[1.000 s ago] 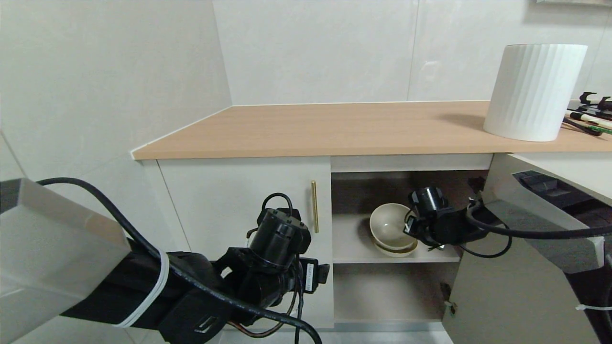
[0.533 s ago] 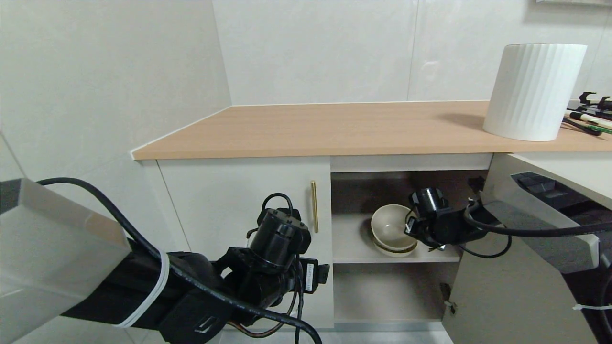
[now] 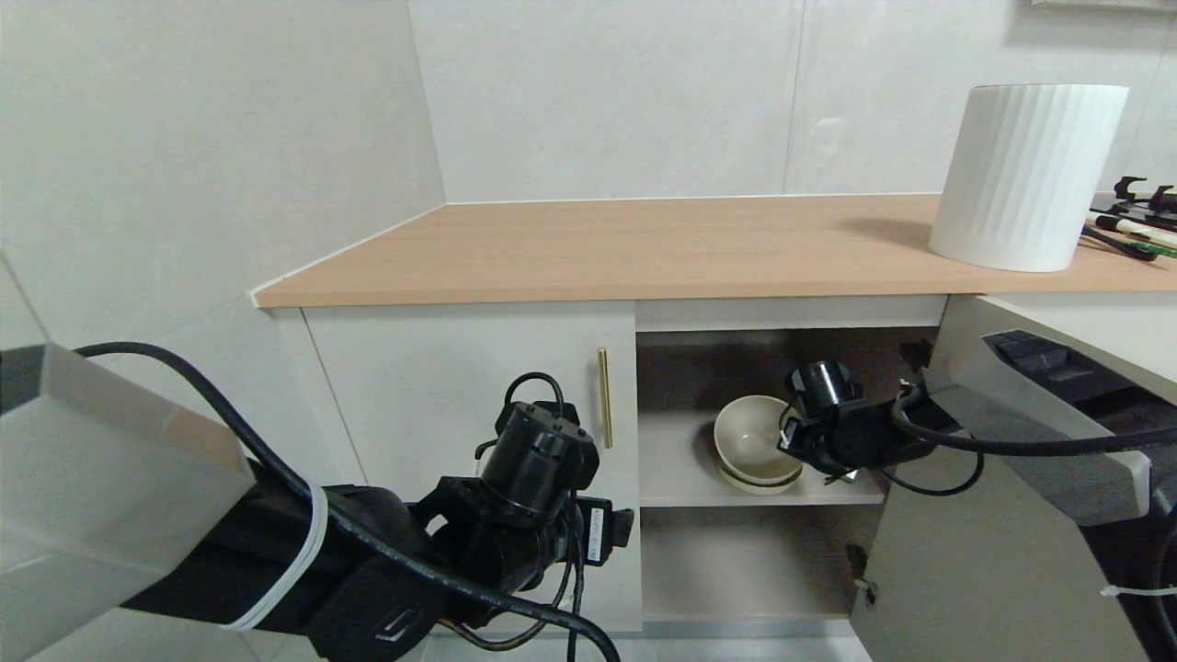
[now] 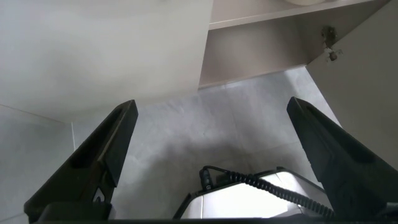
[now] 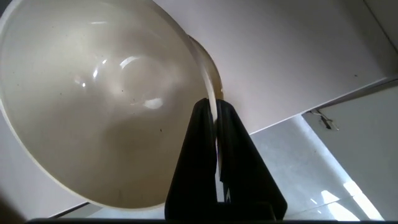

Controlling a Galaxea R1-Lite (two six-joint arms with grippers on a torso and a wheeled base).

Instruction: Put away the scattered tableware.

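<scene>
Slightly shifted since a second ago: we note the cream bowl (image 3: pixel 749 439) and the right gripper (image 3: pixel 793 441) have edged toward frame right, with hardly any change in the last half second. The bowl sits right of frame centre in the open cupboard, tilted on edge with its hollow facing the head camera. It is over a second bowl (image 3: pixel 759 480) on the middle shelf (image 3: pixel 676 469); we cannot tell if they touch. Its inside is glossy and pale, with a few dark specks. The right jaws pinch its rim, nearly closed. The left gripper (image 4: pixel 211 106) hangs over the grey floor, jaws wide, holding nothing. The wooden surface (image 3: pixel 644 248) carries a white ribbed container (image 3: pixel 1025 175) at upper right.
</scene>
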